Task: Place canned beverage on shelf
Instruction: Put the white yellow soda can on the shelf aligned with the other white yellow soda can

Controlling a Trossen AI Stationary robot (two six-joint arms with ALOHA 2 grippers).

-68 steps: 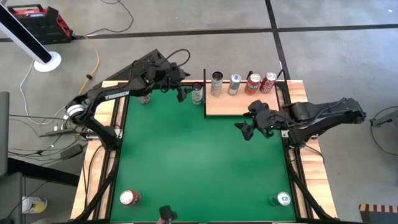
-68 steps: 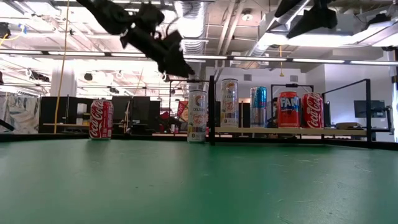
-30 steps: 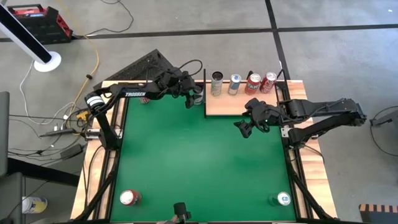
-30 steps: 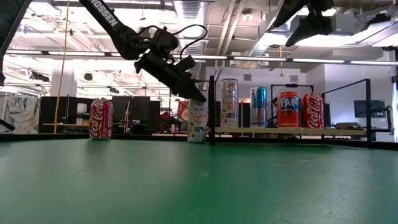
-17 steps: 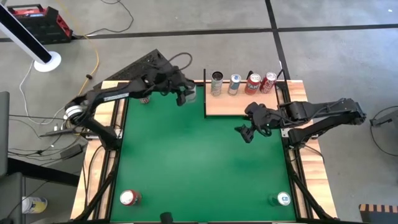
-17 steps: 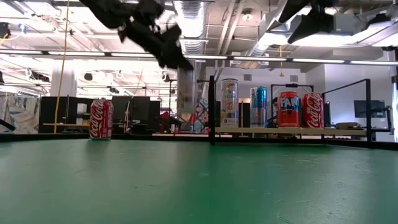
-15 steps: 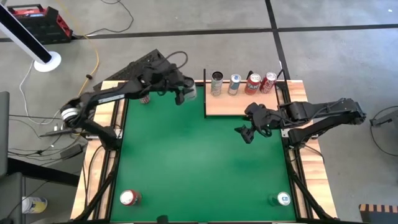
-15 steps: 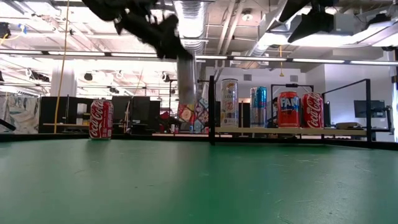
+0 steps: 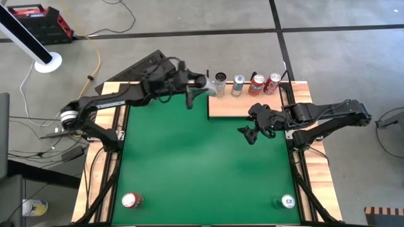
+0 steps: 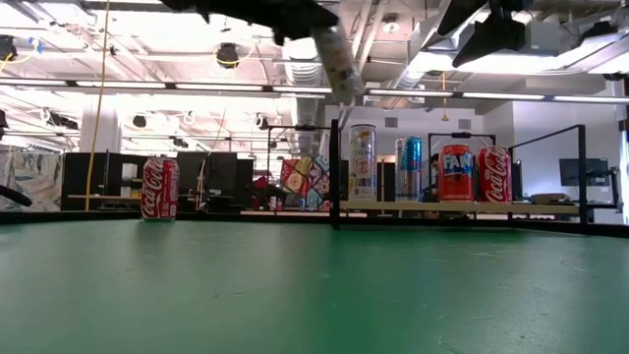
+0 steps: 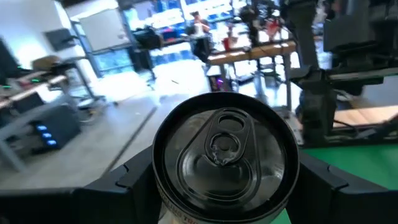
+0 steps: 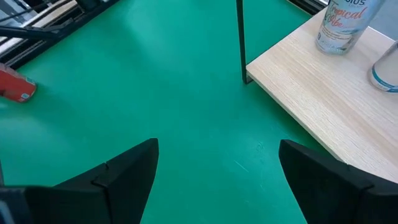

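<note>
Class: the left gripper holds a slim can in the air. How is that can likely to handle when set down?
The slim can is tall and narrow, so it probably tips easily if set down tilted. The left gripper clamps its smooth round sides, so it may slip or twist. On its side it would likely roll across the green surface.

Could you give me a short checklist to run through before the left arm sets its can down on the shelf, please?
1. Grip: left gripper is shut on the slim can, lid facing the wrist camera. Ok.
2. Height: in the low view the slim can hangs tilted, well above the shelf board. Ok.
3. Can upright for placing: it leans off vertical. Not ok.
4. Free space on the shelf: four cans line its far edge; the near part is bare wood. Ok.
5. Corner rod: the can is close above it; exact clearance cannot tell.
6. Right gripper: open, hovering over the green felt by the shelf's near edge, holding nothing. Ok.
</note>
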